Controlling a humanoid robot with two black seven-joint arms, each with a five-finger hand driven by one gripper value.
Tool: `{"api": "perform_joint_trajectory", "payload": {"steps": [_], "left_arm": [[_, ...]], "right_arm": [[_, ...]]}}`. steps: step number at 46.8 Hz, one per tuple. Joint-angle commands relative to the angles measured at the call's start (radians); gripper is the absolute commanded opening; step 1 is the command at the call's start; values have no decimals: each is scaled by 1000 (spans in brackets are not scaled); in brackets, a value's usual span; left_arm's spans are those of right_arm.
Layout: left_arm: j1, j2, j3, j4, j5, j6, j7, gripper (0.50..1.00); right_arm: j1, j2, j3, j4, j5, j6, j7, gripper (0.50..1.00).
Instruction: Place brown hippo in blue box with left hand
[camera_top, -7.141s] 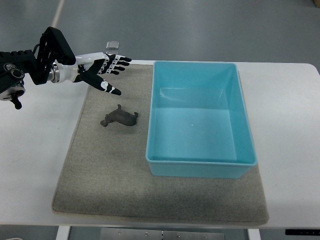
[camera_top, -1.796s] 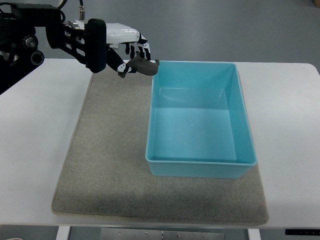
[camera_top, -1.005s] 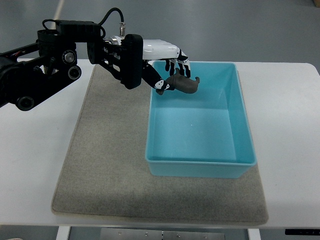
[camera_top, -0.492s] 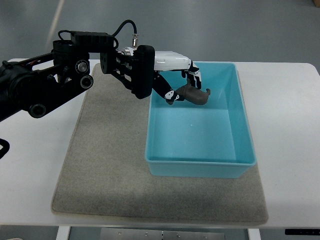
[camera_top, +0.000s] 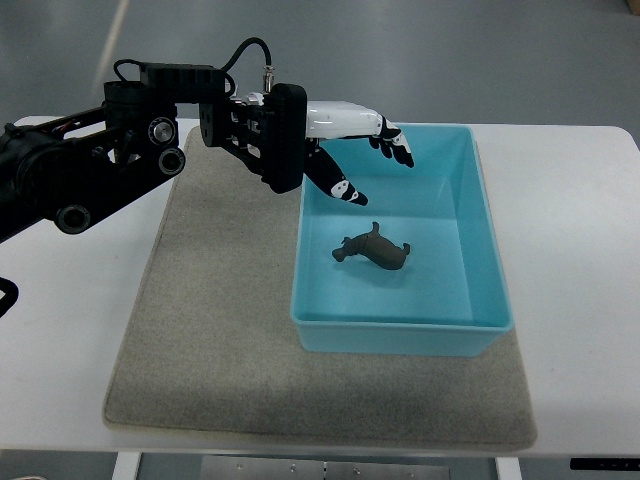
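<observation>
The brown hippo (camera_top: 375, 250) lies on the floor of the blue box (camera_top: 480, 220), a little left of its middle. My left hand (camera_top: 372, 160) hovers over the box's back left part, above and behind the hippo. Its fingers are spread and hold nothing. The left arm reaches in from the left edge across the grey mat (camera_top: 220, 330). The right arm is not in view.
The blue box stands on the right part of the grey mat, which lies on a white table (camera_top: 580, 300). The arm's black forearm and cable (camera_top: 150, 110) hang over the mat's back left corner.
My left hand has opened and let go of the hippo. The hippo has dropped from the hand onto the box floor.
</observation>
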Motion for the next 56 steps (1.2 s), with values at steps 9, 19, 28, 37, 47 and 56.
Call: {"api": "perform_joint_trajectory", "payload": {"steps": [9, 19, 28, 37, 47, 56], "left_arm": [[-2, 6, -12, 93, -15, 18, 0, 797], [-3, 12, -12, 198, -23, 68, 2, 829], [-2, 25, -12, 265, -84, 211, 2, 999], [0, 34, -3, 353, -242, 220, 0, 999], [2, 31, -4, 455, -346, 225, 0, 999], [3, 12, 3, 523, -568, 281, 17, 1000]], "right_arm": [[0, 0, 0, 0, 0, 0, 0, 936], [0, 0, 0, 0, 0, 0, 0, 936], [0, 0, 0, 0, 0, 0, 0, 936], [0, 0, 0, 0, 0, 0, 0, 936], [0, 0, 0, 0, 0, 0, 0, 936], [0, 0, 0, 0, 0, 0, 0, 936]]}}
